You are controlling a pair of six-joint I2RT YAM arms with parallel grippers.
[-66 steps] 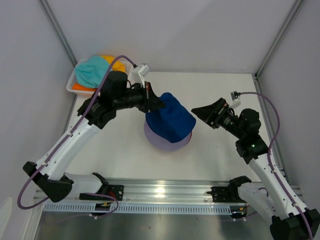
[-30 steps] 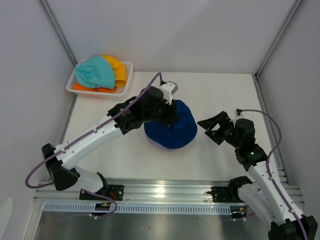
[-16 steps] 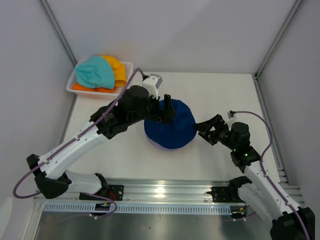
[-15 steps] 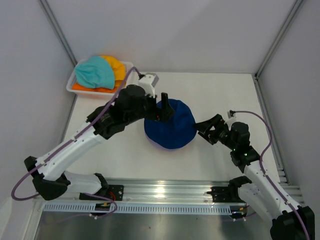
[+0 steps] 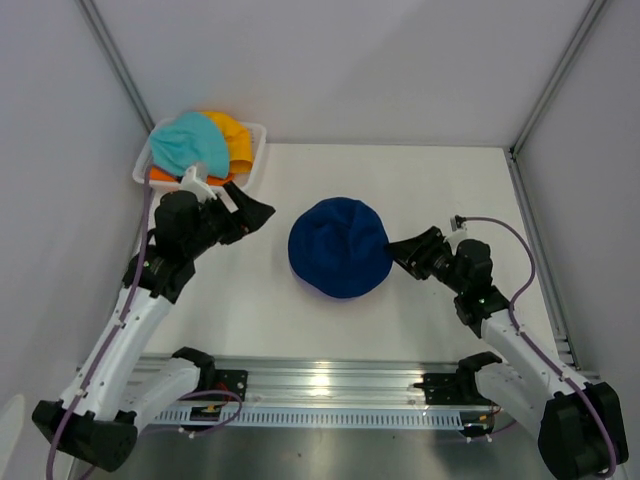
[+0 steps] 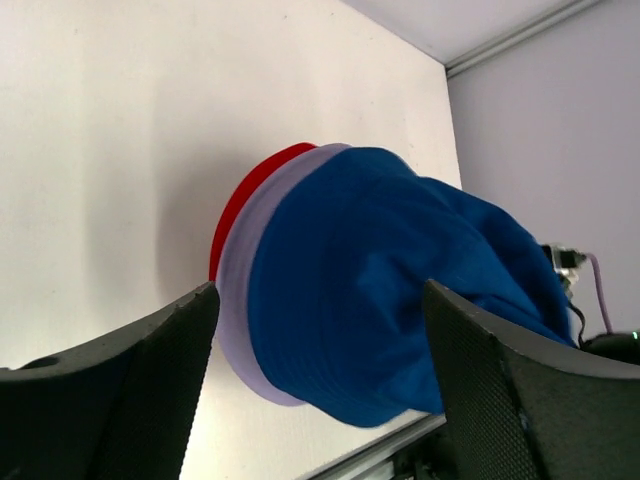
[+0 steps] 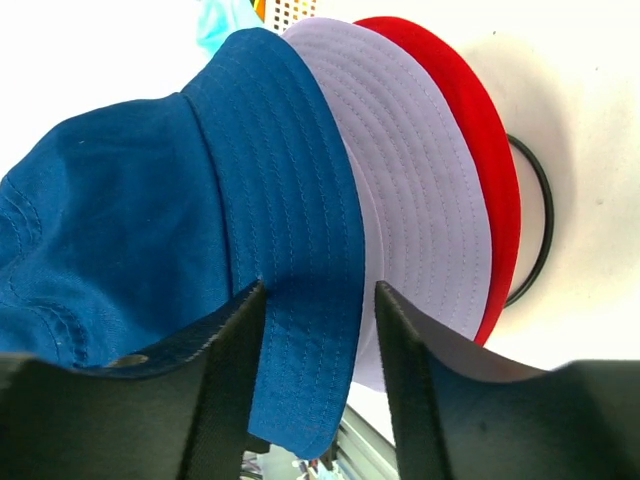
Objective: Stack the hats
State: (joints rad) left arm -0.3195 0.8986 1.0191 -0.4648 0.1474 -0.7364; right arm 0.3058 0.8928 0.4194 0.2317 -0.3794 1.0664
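A dark blue hat (image 5: 338, 246) sits crown-up on top of the stack at mid-table. Under it, the left wrist view shows a lilac hat (image 6: 238, 300) and a red hat (image 6: 256, 193). My left gripper (image 5: 256, 212) is open and empty, drawn back to the left, well apart from the stack. My right gripper (image 5: 396, 249) is at the stack's right edge. Its jaws stand partly open, with the blue hat's brim (image 7: 300, 300) and the lilac brim (image 7: 400, 190) between them. A teal hat (image 5: 188, 143), a yellow hat (image 5: 230, 134) and an orange hat (image 5: 160, 172) lie in the basket.
The white slatted basket (image 5: 257, 150) stands at the back left, just behind my left gripper. A black wire ring (image 7: 541, 232) of the stand shows under the red hat (image 7: 470, 120). Grey walls close in the back and both sides.
My left arm has let go of the blue hat and pulled back left toward the basket. My right gripper has moved in onto the blue hat's right brim, its jaws narrowing.
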